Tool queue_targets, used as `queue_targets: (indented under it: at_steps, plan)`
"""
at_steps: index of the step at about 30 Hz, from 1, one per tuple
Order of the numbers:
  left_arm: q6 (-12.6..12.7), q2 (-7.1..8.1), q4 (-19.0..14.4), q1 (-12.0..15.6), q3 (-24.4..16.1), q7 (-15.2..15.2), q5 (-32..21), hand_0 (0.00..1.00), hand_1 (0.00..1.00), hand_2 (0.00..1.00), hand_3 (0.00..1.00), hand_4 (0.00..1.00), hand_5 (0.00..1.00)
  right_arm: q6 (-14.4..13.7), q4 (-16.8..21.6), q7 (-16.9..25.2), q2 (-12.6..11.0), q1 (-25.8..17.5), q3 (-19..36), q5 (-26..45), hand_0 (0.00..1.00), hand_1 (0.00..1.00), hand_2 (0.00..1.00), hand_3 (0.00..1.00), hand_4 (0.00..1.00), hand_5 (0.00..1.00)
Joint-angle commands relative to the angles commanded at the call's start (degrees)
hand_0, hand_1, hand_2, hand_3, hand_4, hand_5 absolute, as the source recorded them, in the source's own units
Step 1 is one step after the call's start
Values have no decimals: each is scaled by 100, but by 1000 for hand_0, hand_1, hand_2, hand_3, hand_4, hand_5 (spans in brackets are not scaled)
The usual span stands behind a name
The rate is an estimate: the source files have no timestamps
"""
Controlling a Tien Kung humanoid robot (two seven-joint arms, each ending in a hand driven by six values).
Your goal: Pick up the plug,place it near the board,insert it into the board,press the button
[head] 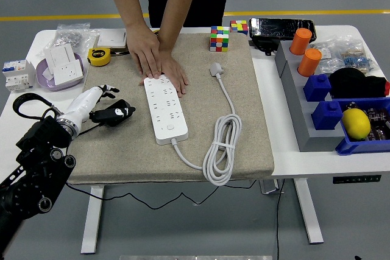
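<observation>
Beige fabric mat (pixel 244 114), rectangular, covering the middle of the white table (pixel 286 162); its near edge lies close to the table's near edge.

White power strip (pixel 163 109), lengthwise on the mat's left half, far end held flat under a person's two hands (pixel 157 62) reaching from the far side. Its white cable (pixel 220 150) leaves the near end, loops in a coil by the mat's near right portion, and runs up to the white plug (pixel 216 69), which lies loose on the mat, right of the strip and apart from it, near the multicoloured cube (pixel 219 38).

Left hand (pixel 106 109), white-backed with black fingers, sits low over the mat's left edge, just left of the strip and not touching it; fingers opening, letting go of a black object on the mat. Right arm out of view.

Open room: bare mat between the black object and strip; a wider bare band between the strip and the cable; bare mat right of the cable to the mat's right edge.

Left margin: yellow tape measure (pixel 99 56), white socket block in a pale dish (pixel 64 65), clear bags. Right margin: grey tray (pixel 295 89), two orange cylinders (pixel 304 50), blue bins (pixel 341 117), a lemon (pixel 356 123), crowded to the table's edge.

Writing: none legible at this size.
</observation>
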Motion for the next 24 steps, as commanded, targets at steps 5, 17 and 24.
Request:
queue_targets:
  at_steps: [5, 17, 24]
  plan:
    - [420, -199, -251, 252, -368, -474, -1039, 856, 924, 849, 847, 998, 998, -2, 0, 4, 5, -5, 5, 6, 859, 762, 750, 782, 998, 882]
    - [599, -497, -851, 876, -890, -1366, -3944, 930, 969, 942, 912, 998, 998, 0, 0, 8, 40, -19, 33, -8, 859, 762, 749, 783, 998, 881]
    - [873, -522, -1192, 1021, -1032, -1843, -5657, 914, 929, 889, 866, 998, 998, 1, 0, 15, 71, -32, 44, -32, 859, 762, 749, 782, 998, 880]
